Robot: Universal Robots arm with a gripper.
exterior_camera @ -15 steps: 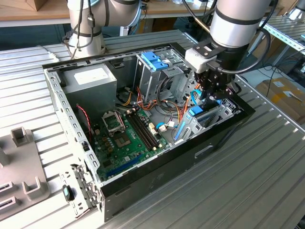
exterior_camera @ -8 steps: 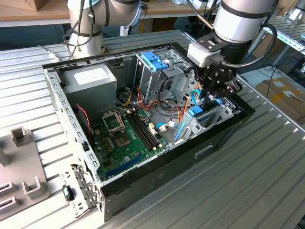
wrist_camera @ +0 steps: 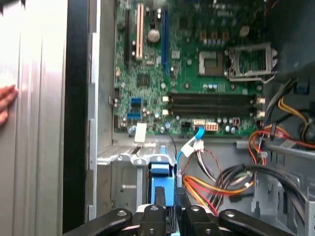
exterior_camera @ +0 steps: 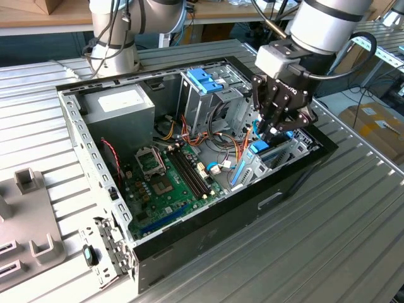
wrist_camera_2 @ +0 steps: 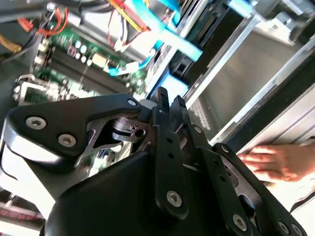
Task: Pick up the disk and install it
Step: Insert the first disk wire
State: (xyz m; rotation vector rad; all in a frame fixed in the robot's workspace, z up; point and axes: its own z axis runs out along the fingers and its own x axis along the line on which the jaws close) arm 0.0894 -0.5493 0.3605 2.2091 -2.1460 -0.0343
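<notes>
The disk (exterior_camera: pixel 260 149) stands on edge low inside the open computer case (exterior_camera: pixel 208 221), against the side wall on the exterior view's right. Its light-blue carrier end sits directly under the gripper (exterior_camera: pixel 273 134). The case lies on its side on a ridged metal table (exterior_camera: pixel 341 240), with a grey moulded fixture (exterior_camera: pixel 31 214) on the table at the exterior view's left. The arm (exterior_camera: pixel 328 25) reaches down into the case from the exterior view's upper right.

A green motherboard (exterior_camera: pixel 167 180) covers the case floor. Beside it are a grey power supply (exterior_camera: pixel 120 104) and a metal drive cage (exterior_camera: pixel 214 107) topped by a darker blue bracket (exterior_camera: pixel 205 79).

In the first wrist view the disk (wrist_camera: pixel 161 183) shows as a light-blue strip running up from between the black fingers (wrist_camera: pixel 179 201). The fingers are drawn in close just over the carrier's end, with nothing gripped between them. In the second wrist view the gripper (wrist_camera_2: pixel 169 101) has its tips nearly together above a bare grey bay floor (wrist_camera_2: pixel 231 98).

A person's hand (wrist_camera_2: pixel 275 162) rests on the table just outside the case wall. A bundle of orange and yellow wires (wrist_camera: pixel 216 182) and a thin light-blue cable (wrist_camera: pixel 189 145) lie near the disk.
</notes>
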